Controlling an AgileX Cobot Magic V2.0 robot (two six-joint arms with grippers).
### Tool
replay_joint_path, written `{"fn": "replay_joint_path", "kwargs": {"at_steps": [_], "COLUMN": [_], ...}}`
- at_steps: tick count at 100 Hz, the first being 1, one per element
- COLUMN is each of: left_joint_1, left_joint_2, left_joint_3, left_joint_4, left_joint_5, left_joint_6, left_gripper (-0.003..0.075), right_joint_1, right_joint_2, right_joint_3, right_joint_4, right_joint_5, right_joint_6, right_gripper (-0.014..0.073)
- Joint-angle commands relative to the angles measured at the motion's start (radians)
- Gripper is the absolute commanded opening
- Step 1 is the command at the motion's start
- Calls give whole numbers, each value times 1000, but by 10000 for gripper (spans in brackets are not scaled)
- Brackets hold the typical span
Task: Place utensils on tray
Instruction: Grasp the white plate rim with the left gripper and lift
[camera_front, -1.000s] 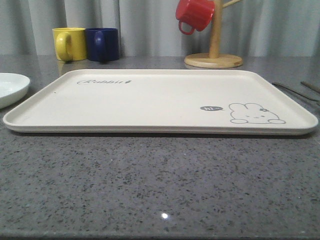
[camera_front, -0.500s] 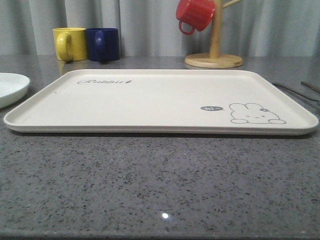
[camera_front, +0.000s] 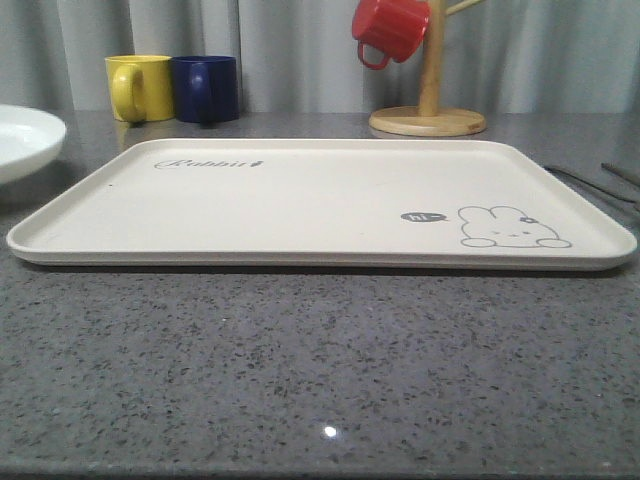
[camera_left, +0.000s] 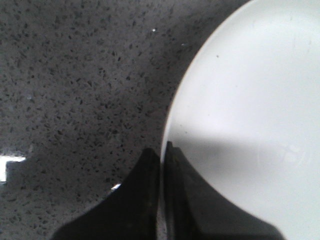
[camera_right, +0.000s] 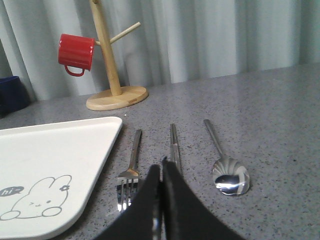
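The cream tray (camera_front: 300, 200) with its rabbit drawing lies flat mid-table, and its corner (camera_right: 50, 150) shows in the right wrist view. On the counter to its right lie the utensils side by side: a fork (camera_right: 132, 160), a knife and a spoon (camera_right: 222, 160). From the front they are thin lines (camera_front: 590, 183) at the far right. My right gripper (camera_right: 161, 167) is shut with nothing in it, hovering over the near end of the knife. My left gripper (camera_left: 163, 150) is shut on the rim of the round white plate (camera_left: 250, 100).
The round white plate (camera_front: 20, 140) hangs above the counter left of the tray. At the back stand a yellow mug (camera_front: 138, 88), a blue mug (camera_front: 205, 88) and a wooden mug tree (camera_front: 428, 100) carrying a red mug (camera_front: 390, 28). Bare speckled counter lies in front of the tray.
The white plate at the left has risen off the counter and now sits higher in the front view. The tray and the utensils have not moved.
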Motion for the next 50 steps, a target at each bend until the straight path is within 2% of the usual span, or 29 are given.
{"fn": "replay_joint_path", "kwargs": {"at_steps": [1, 14, 23, 41, 50], "left_joint_1": [24, 30, -14, -208, -323], "left_joint_2": [-82, -113, -120, -120, -114], "left_joint_3": [-44, -83, -106, -123, -127], "left_joint_4": [-133, -229, -261, -217, -145], "left_joint_5": [26, 92, 116, 90, 40], "left_joint_6": [38, 74, 75, 65, 0], "left_gripper": [-17, -18, -18, -18, -18], "right_joint_1": [-4, -4, -4, -4, -4], "right_joint_2": [-24, -24, -24, -24, -24], "right_joint_3": [-18, -18, -18, -18, -18], "right_joint_4": [-3, -3, -3, -3, -3], "right_joint_5": [-82, -82, -82, -82, -82], "right_joint_6": [-8, -8, -8, -8, -8], "right_gripper": [-78, -78, -78, -78, -78]}}
